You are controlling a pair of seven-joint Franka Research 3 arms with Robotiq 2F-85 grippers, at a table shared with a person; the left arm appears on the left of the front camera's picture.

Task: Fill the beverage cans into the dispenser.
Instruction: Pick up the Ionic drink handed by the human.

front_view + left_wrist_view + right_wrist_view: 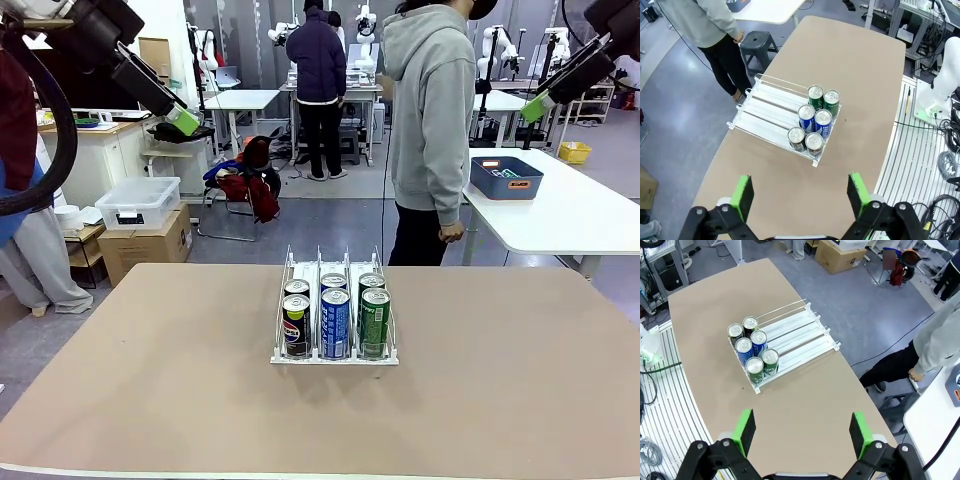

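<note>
The dispenser (pixel 335 262) sits at the middle of the desk (pixel 140 370), its low lip turned to six o'clock, toward the robot. Six beverage cans stand in it, two deep in each lane: black cans (pixel 296 325) at nine o'clock, blue cans (pixel 335 322) in the centre, green cans (pixel 375 320) at three o'clock. All are packed against the lip, I'd say because the lanes feed forward. The twelve o'clock half of each lane is bare, so a further can would drop in there.

The left gripper (pixel 800 190) hangs high at ten o'clock, the right gripper (pixel 802 427) high at two o'clock. Both have their fingers spread wide and hold nothing, probably parked to keep the rack reachable. A person (pixel 432 120) stands at twelve o'clock, turned away.
</note>
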